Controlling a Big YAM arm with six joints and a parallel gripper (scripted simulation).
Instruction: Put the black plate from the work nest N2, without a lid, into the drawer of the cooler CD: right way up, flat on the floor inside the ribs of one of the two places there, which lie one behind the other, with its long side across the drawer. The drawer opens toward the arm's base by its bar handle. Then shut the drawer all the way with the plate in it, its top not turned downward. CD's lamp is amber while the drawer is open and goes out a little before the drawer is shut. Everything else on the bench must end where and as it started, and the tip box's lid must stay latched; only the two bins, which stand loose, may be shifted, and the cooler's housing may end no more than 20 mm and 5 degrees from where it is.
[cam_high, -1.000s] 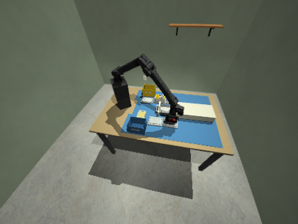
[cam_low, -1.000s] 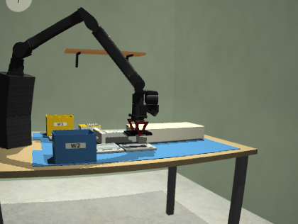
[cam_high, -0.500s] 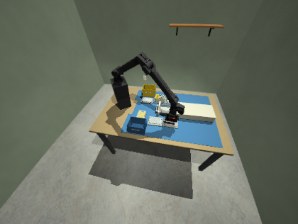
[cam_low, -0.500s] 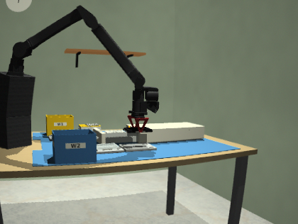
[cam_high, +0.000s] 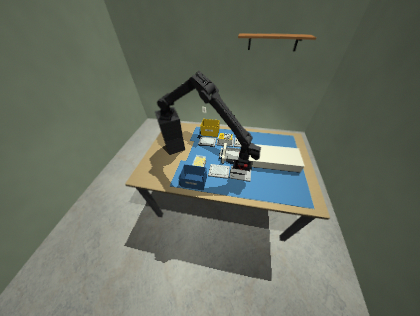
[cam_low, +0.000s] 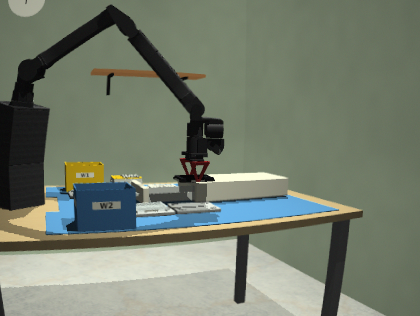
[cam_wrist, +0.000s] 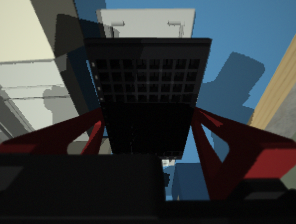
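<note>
Black plate (cam_wrist: 148, 90), centre of the wrist frame, is pinched across its short width by the gripper (cam_wrist: 148, 131); its long axis runs away from the red fingers, level above its work nest.

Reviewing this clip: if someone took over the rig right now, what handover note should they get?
Gripper: shut on the black plate, held right way up, wells showing, no lid.
Plate hangs just above its work nest; the drawer is open at the cooler's near end.
Done: drawer opened, plate picked up.
Left: carry the plate over to the drawer; set it flat in one place, long side across; let go; shut the drawer fully.
Bins W1 and W2 stand upright.
</note>
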